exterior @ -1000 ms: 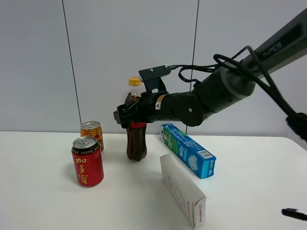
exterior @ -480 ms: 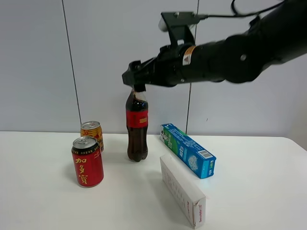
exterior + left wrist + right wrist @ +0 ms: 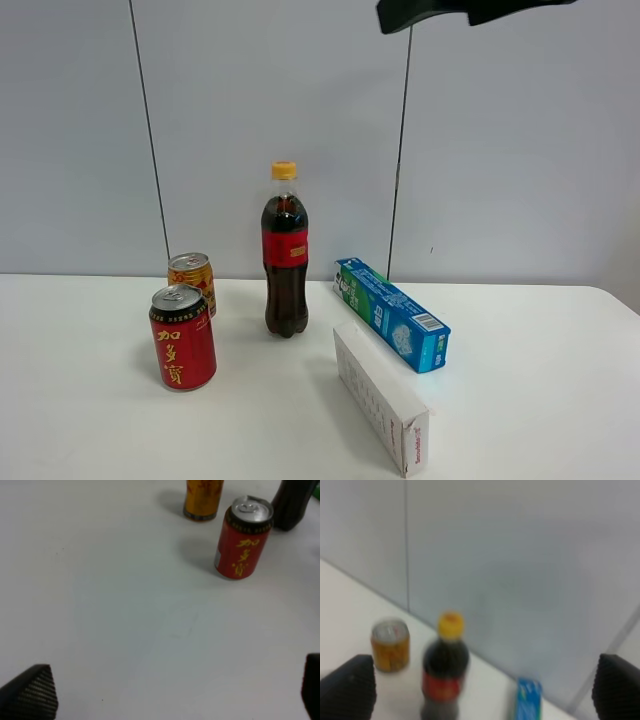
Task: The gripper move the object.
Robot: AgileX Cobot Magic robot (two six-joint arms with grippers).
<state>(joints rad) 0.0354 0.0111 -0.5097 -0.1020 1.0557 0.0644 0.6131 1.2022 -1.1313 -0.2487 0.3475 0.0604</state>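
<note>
The cola bottle point(image 3: 285, 250), with its red label and yellow-orange cap, stands upright and free on the white table point(image 3: 520, 400), between the cans and the boxes. It also shows blurred in the right wrist view point(image 3: 445, 670), and its dark base shows in the left wrist view point(image 3: 299, 502). My right arm point(image 3: 470, 12) is high above, only a black piece showing at the top edge. My right gripper point(image 3: 482, 690) is open and empty, well above and back from the bottle. My left gripper point(image 3: 170, 695) is open and empty over bare table.
A red can with gold characters point(image 3: 183, 338) stands front left of the bottle, and a gold can point(image 3: 191, 280) behind it. A blue-green box point(image 3: 392, 313) and a white box point(image 3: 380, 398) lie to the bottle's right.
My right gripper, open round the bottle's upper part a second ago, has risen straight up, almost out of the exterior view. The bottle stays standing in place.
</note>
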